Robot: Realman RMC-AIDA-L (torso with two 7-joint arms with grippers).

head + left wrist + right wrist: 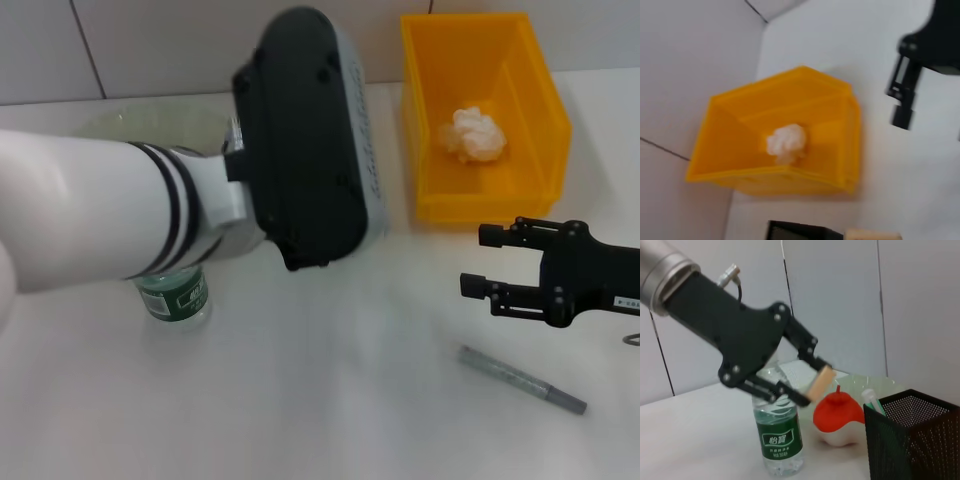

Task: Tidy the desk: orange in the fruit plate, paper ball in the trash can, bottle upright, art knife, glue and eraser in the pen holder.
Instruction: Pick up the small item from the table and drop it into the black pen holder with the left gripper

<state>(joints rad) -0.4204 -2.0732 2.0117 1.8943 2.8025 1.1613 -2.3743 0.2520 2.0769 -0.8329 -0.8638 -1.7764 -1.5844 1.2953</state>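
Note:
My left gripper (816, 382) is shut on the tan eraser (821, 382) and holds it in the air above the orange (838, 413), between the upright bottle (780, 440) and the black mesh pen holder (912, 440). A pale tube with a green band (870, 399) sticks out of the pen holder. The orange seems to lie in the pale-green fruit plate (875, 383). The paper ball (474, 134) lies in the yellow trash can (530, 190). My right gripper (476, 260) hovers open and empty above the grey art knife (522, 380), which lies flat on the desk.
In the head view my left arm (300, 140) hides the pen holder, the orange and most of the plate (150, 125). The bottle (172, 296) stands below it. A white wall runs along the back of the desk.

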